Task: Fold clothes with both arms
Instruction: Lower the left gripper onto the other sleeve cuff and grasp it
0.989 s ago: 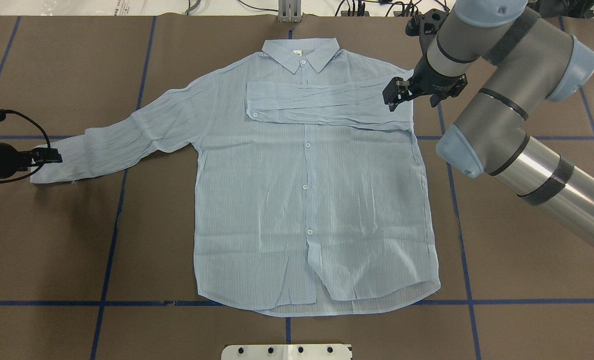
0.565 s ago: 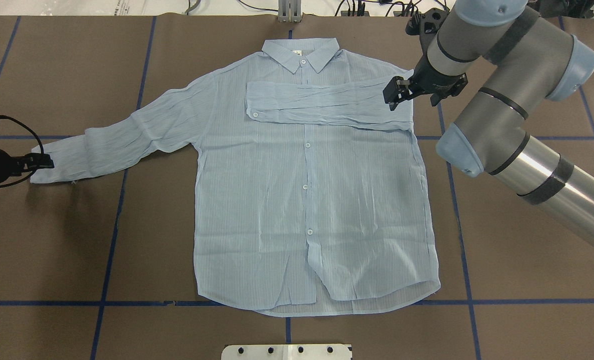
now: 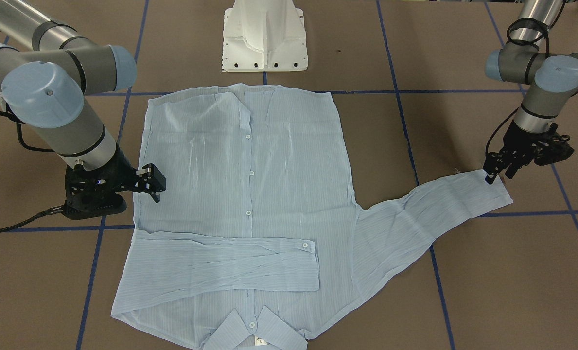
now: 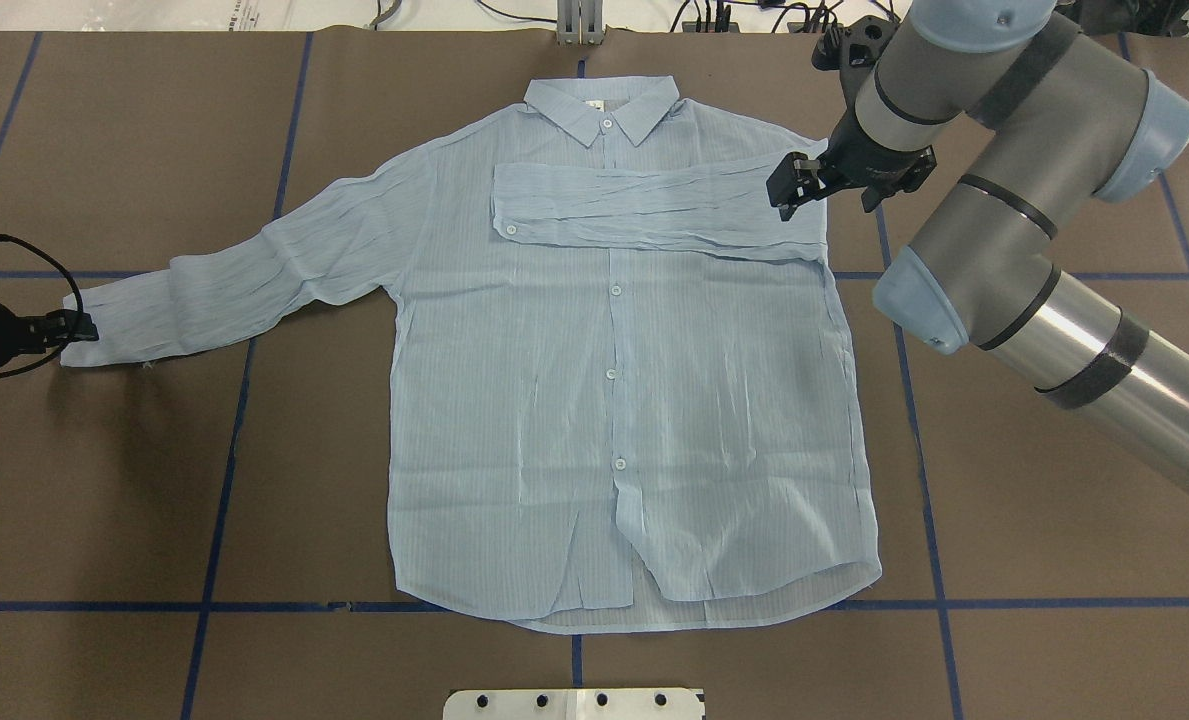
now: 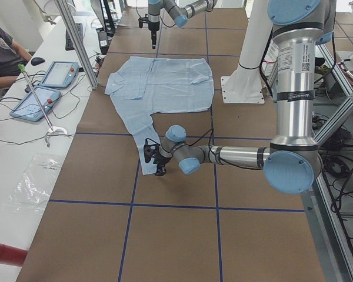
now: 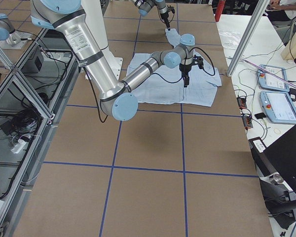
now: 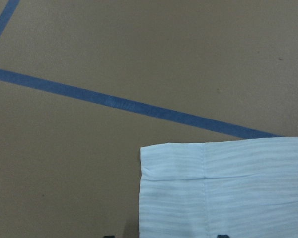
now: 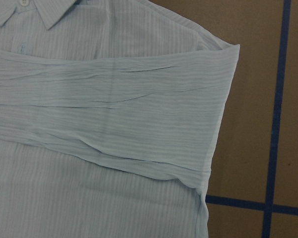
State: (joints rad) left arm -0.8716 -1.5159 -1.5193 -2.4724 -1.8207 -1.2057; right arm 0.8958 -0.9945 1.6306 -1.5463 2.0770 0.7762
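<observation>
The pale-blue shirt [image 4: 614, 400] lies flat and buttoned on the brown table, collar [image 4: 602, 108] at the far edge. One sleeve [image 4: 644, 205] is folded across the chest. The other sleeve [image 4: 244, 285] stretches out flat to the left, with its cuff [image 7: 223, 191] on the table. My left gripper [image 4: 79, 325] is open and low at the end of that cuff, holding nothing; it also shows in the front view [image 3: 494, 176]. My right gripper [image 4: 789, 185] is open and empty, hovering over the folded sleeve's shoulder edge [image 8: 223, 104]; it also shows in the front view [image 3: 152, 182].
The white pedestal base [image 3: 264, 36] stands at the near table edge behind the shirt hem. Blue tape lines [image 4: 224, 430] cross the brown table. A side bench with tablets [image 5: 47, 88] and a seated operator [image 5: 3, 53] lies beyond the far edge.
My left gripper has slid leftward along the outstretched sleeve to the very end of the cuff. The right arm and the shirt have not moved.
</observation>
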